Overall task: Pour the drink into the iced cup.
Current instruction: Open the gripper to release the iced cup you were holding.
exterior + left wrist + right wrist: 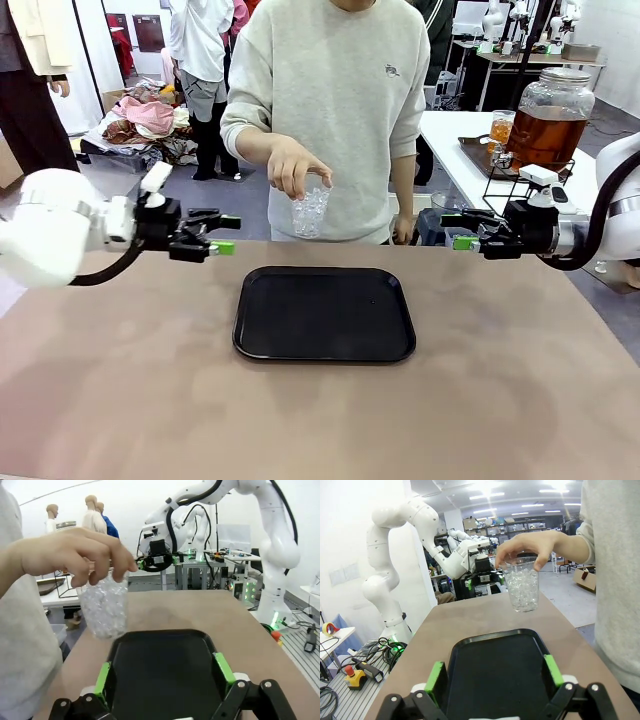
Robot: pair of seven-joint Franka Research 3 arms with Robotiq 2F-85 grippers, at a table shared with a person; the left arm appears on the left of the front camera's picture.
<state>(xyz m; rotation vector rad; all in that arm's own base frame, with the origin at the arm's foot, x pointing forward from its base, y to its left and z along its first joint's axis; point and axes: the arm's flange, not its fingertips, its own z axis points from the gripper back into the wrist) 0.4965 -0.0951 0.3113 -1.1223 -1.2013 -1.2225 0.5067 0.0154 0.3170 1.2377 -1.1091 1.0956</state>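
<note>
Grippers first. Left gripper [213, 240] hovers above the brown table [120, 380] at the robot's left, off the far-left corner of the black tray [324, 315] and pointed toward the middle. Its jaws stand fully apart; in the left wrist view the green pads [103, 680] frame the tray with nothing between them, and they touch nothing. Right gripper [462, 234] hangs at matching height on the opposite side, past the tray's far-right corner, also aimed inward. Its jaws are likewise spread to full width, holding nothing and in contact with nothing; the right wrist view shows bare tray between its green pads [553, 670].

Tray lies flat at the table's centre, its surface bare.

Person's hand [295, 165] grips a clear plastic cup [310, 212] from above, fingers around the rim. Cup is packed with ice and is held upright in the air above the far edge of the table, beyond the tray's far rim, between the two grippers but apart from both. It rests on nothing. Whether any liquid lies among the ice cannot be told.

Drink [545, 135], an amber-brown liquid, sits in a large glass dispenser jar [552, 95] with a lid, raised on a black wire stand [500, 185] on a white side table [455, 135] behind the right arm, well apart from the cup. A smaller glass [501, 128] of similar amber liquid stands just beside the jar.
</note>
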